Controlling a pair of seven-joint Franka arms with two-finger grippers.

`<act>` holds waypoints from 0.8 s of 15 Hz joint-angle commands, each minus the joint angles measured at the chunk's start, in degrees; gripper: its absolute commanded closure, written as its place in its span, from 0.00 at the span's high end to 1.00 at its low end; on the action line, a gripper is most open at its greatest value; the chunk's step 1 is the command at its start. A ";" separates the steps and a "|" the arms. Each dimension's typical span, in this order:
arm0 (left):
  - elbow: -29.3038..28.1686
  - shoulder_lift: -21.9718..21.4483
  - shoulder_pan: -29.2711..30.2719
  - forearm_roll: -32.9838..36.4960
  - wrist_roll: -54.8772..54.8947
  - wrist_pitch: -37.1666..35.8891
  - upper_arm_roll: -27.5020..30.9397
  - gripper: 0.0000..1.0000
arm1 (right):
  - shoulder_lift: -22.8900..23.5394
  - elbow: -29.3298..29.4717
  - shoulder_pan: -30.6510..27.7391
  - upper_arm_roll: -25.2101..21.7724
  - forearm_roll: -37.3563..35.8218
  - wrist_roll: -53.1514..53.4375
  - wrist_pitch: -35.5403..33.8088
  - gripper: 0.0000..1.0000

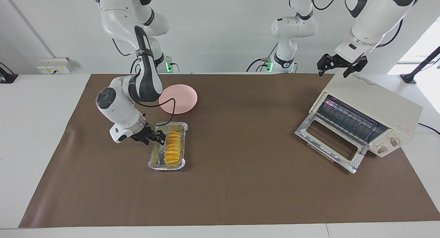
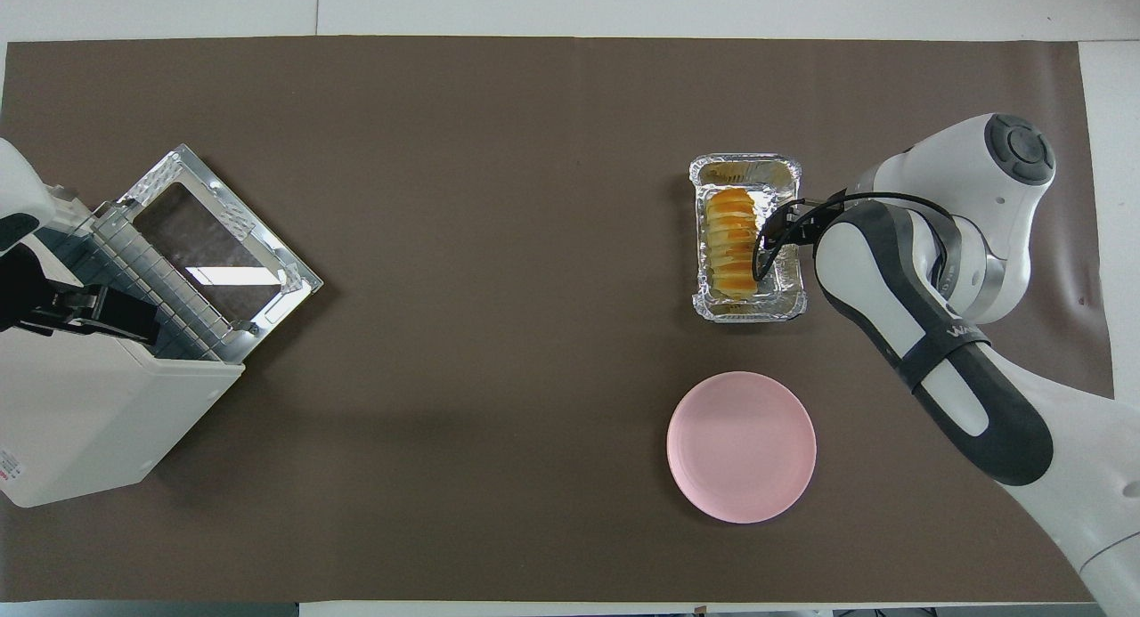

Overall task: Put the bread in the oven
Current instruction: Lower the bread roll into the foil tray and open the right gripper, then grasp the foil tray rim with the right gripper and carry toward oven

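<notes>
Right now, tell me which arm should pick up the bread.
Right. The right gripper is beside the bread at the foil tray. The left gripper waits above the oven, at the table's other end.

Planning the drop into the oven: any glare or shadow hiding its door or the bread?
Overhead view: a bright reflection lies on the oven door glass; the bread is evenly lit, a black cable crossing its edge. Facing view: no glare on the door glass, only a purple tint on the rack; bread clear.
</notes>
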 commanded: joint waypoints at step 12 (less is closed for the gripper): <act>-0.12 -0.89 0.20 -0.38 -0.17 -0.93 0.10 1.00 | -0.70 8.54 5.89 2.18 3.48 -1.27 -0.08 0.00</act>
